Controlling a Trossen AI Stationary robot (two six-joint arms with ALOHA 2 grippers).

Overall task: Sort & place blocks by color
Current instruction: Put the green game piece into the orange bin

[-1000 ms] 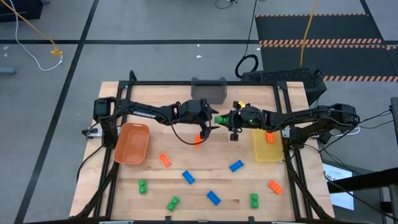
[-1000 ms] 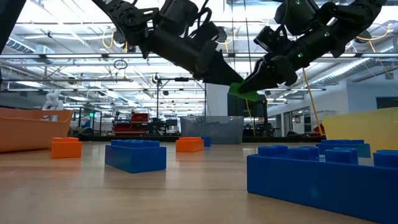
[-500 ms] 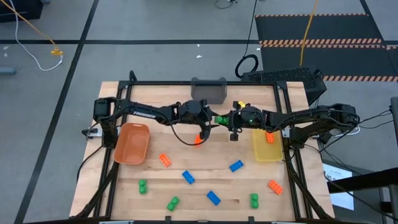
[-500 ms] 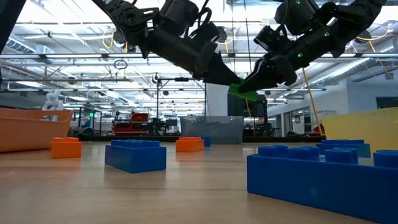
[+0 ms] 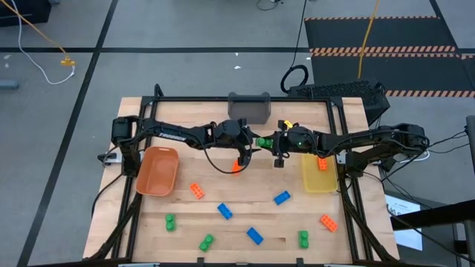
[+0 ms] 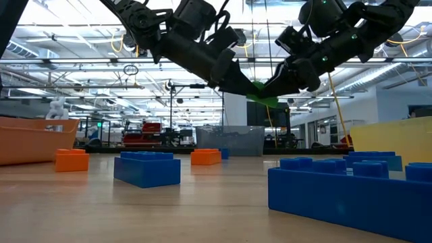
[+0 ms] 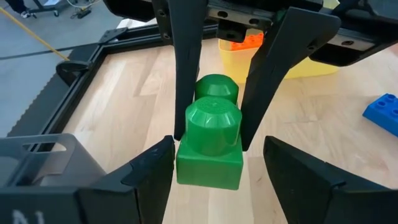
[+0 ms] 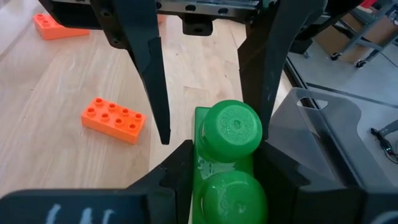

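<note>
High view: the left gripper [image 5: 254, 144] has narrowed around the green block [image 5: 263, 141] clamped in the right gripper [image 5: 269, 142]; grey bin [image 5: 249, 108] just beyond.

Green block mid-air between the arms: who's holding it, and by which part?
The right gripper clamps the green block by its long sides. The left gripper is around its other end, jaws on either side with small gaps showing, so not clearly gripping.

Wooden table [image 5: 223, 185] with blocks [image 5: 254, 236], bins [image 5: 157, 170]
</note>
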